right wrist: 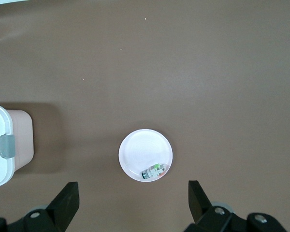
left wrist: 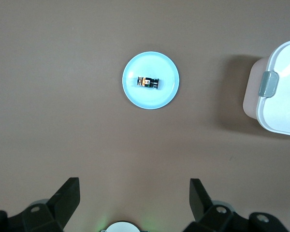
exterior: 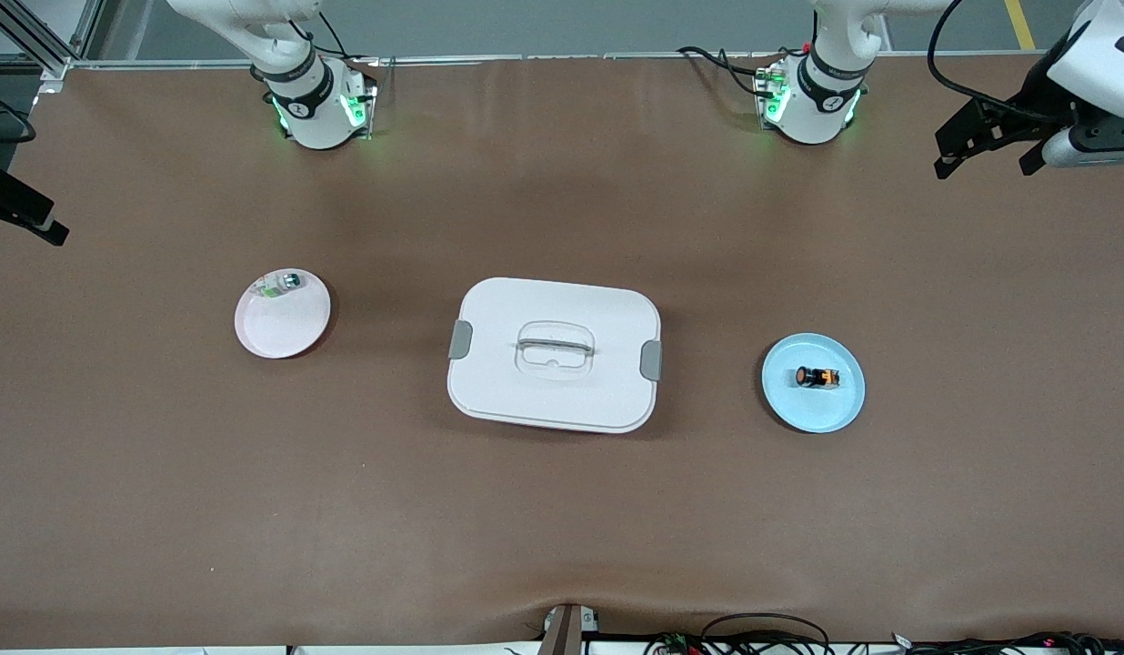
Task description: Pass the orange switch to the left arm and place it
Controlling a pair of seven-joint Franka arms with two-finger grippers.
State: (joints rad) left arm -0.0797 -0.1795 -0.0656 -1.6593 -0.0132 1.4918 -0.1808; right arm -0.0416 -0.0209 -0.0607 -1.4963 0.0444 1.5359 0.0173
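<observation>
The orange switch (exterior: 817,377) lies on its side on a light blue plate (exterior: 821,411) toward the left arm's end of the table. The left wrist view shows the switch (left wrist: 149,82) on that plate (left wrist: 150,100). The white box (exterior: 555,355) with grey latches stands mid-table between the two plates. My left gripper (exterior: 988,166) hangs high over the table's left-arm end, open and empty; its own view (left wrist: 133,198) shows it well above the plate. My right gripper (exterior: 21,218) hangs high over the right-arm end, open and empty (right wrist: 133,200).
A pale pink plate (exterior: 275,332) toward the right arm's end holds a small clear-and-silver part with green (exterior: 280,284), which also shows in the right wrist view (right wrist: 153,171). The box's edge shows in both wrist views (left wrist: 280,96) (right wrist: 5,145). Cables lie along the table's near edge.
</observation>
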